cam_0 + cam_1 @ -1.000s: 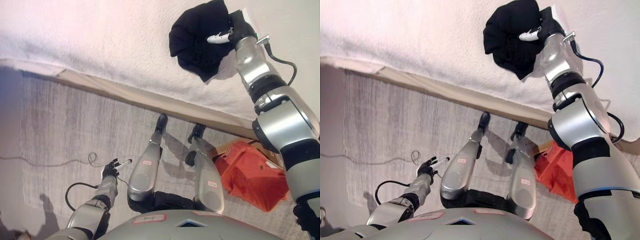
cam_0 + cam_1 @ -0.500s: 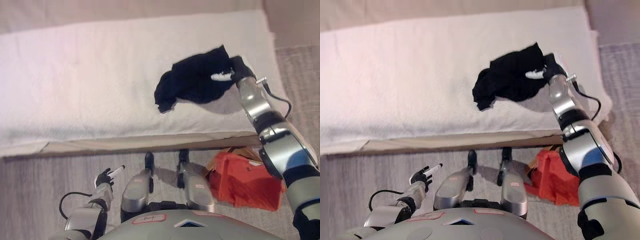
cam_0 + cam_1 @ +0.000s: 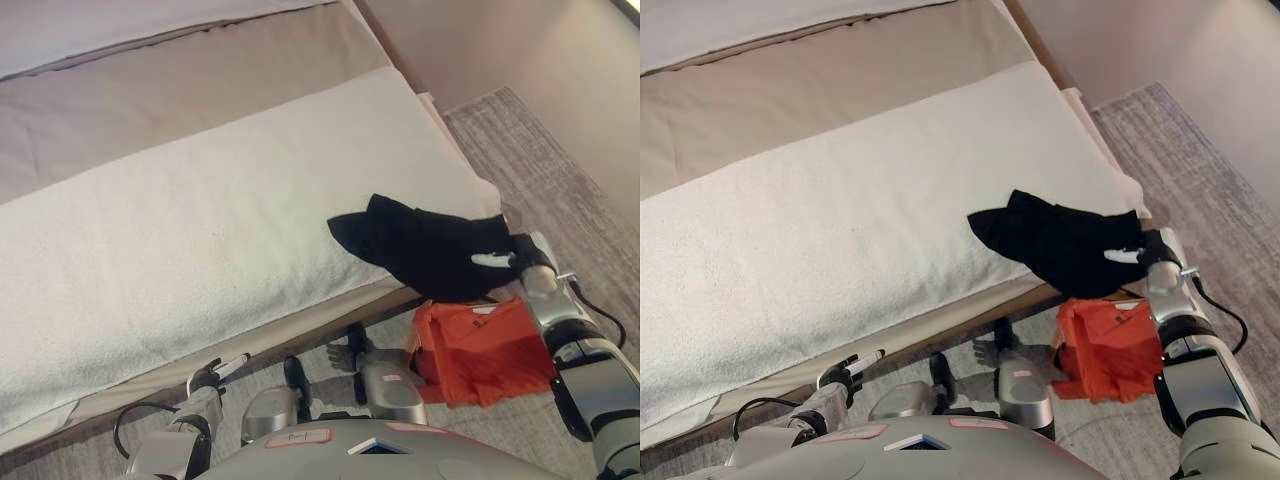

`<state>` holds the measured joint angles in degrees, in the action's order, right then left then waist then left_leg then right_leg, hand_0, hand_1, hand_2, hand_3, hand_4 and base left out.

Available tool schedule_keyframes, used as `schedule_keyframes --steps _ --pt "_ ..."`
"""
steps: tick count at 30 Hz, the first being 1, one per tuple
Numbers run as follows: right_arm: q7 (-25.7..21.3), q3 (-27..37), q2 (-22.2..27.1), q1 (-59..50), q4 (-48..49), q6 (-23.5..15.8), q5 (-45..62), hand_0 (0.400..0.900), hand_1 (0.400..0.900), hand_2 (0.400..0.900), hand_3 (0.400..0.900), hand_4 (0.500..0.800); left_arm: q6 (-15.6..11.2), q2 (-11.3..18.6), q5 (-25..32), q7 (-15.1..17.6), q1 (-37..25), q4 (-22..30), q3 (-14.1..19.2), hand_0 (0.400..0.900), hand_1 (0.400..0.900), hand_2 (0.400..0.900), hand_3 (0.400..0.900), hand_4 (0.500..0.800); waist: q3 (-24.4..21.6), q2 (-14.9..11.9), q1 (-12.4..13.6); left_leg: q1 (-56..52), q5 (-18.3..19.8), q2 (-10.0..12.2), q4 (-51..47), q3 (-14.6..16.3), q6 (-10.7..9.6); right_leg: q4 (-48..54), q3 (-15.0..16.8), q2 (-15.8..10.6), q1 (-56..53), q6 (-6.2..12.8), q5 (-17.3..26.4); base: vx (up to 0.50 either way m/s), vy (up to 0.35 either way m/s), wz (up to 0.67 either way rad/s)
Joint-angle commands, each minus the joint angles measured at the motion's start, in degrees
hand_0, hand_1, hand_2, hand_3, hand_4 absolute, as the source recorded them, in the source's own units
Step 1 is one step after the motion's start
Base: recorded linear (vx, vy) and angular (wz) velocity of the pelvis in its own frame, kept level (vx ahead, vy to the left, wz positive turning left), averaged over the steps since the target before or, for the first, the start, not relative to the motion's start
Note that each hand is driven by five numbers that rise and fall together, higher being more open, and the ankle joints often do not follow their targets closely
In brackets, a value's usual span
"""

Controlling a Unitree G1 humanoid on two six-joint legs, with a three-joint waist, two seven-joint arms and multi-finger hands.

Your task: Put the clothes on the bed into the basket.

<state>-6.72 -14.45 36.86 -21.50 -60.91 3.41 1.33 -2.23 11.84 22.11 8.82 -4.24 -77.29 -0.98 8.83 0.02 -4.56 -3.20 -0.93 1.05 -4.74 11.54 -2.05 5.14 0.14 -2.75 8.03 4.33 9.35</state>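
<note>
- Since half a second ago the black garment [image 3: 430, 252] has been drawn from well up on the white bed cover to the bed's [image 3: 200, 230] right corner, now overhanging the edge.
- The right hand [image 3: 510, 258], at about 4 o'clock in the view, is clenched on the garment's right end.
- Below it, toward 5 o'clock, orange cloth [image 3: 480, 345] lies on the grey carpet [image 3: 560, 190].
- The left hand [image 3: 210, 378] hangs low at 7 o'clock, fingers spread open, holding nothing.
</note>
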Motion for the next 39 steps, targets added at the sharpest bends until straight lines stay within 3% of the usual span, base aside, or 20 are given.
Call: schedule_keyframes --steps 1,8,21,30,31,32,39 --pt "-1.0 2.5 4.2 -3.1 -3.8 -2.9 -1.3 0.4 0.4 0.4 0.4 0.5 -0.4 3.3 -2.7 0.0 0.7 -4.5 -0.5 0.9 0.9 0.9 0.9 0.8 -3.1 -1.5 0.0 0.5 1.4 1.4 -0.2 -3.8 -1.2 -3.9 0.1 -6.4 -1.0 5.53 -1.5 0.0 -0.012 -0.12" --pt "-0.8 7.4 4.2 1.1 -12.8 -2.4 0.6 0.4 0.4 0.4 0.4 0.5 0.0 4.9 -3.9 -0.3 -0.6 -5.0 -0.9 0.9 0.9 0.9 0.9 0.8 -3.9 -1.6 -1.5 -0.6 1.9 1.7 -0.2 -3.0 -1.3 -3.6 1.1 -6.0 -1.9 5.47 -1.8 0.01 -0.017 -0.09" --pt "-0.5 14.6 8.7 5.4 -25.4 -1.4 2.6 0.4 0.4 0.4 0.4 0.5 0.5 6.2 -4.5 -0.7 -2.1 -5.2 -2.5 0.9 0.9 0.9 0.9 0.8 -4.6 -0.9 -2.6 -1.6 2.2 2.0 -0.2 -3.0 -1.7 -3.1 1.1 -5.6 -3.3 5.21 -2.5 0.0 -0.005 0.01" --pt "-0.3 14.7 9.5 4.7 -28.2 -1.0 2.9 0.4 0.4 0.4 0.4 0.5 0.3 6.0 -4.3 -0.8 -2.6 -4.9 -4.2 0.9 0.9 0.9 0.9 0.8 -4.5 0.6 -2.1 -1.5 1.9 2.1 -0.2 -4.1 -2.0 -2.4 -0.1 -6.1 -4.6 5.0 -2.8 -0.01 -0.024 0.09" --pt "-0.4 14.2 9.4 4.4 -28.1 -1.0 3.0 0.571 0.571 0.571 0.571 0.602 0.3 5.9 -4.2 -0.9 -2.5 -4.9 -4.2 0.9 0.9 0.9 0.9 0.8 -4.4 0.8 -2.1 -1.5 1.9 2.1 -0.1 -4.1 -2.0 -2.2 -0.1 -6.1 -4.8 4.97 -2.8 0.0 0.0 0.0" --pt "-0.3 13.6 9.2 3.9 -28.0 -1.0 2.7 0.9 0.9 0.9 0.9 0.8 0.4 6.0 -4.4 -0.9 -2.5 -5.0 -4.3 0.9 0.9 0.9 0.9 0.8 -4.4 1.0 -1.9 -1.5 1.9 2.1 -0.1 -4.2 -2.1 -2.2 -0.2 -6.1 -4.8 4.95 -2.8 -0.02 -0.011 0.04" --pt "-0.6 11.2 7.4 1.6 -28.2 -0.8 2.5 0.9 0.9 0.9 0.9 0.8 0.2 5.7 -4.0 -0.4 -2.6 -5.0 -4.4 0.9 0.9 0.9 0.9 0.8 -4.0 2.1 -1.3 -1.0 1.5 1.8 0.0 -4.8 -2.2 -1.9 -0.9 -6.3 -5.2 4.74 -2.6 -0.01 -0.01 0.07"
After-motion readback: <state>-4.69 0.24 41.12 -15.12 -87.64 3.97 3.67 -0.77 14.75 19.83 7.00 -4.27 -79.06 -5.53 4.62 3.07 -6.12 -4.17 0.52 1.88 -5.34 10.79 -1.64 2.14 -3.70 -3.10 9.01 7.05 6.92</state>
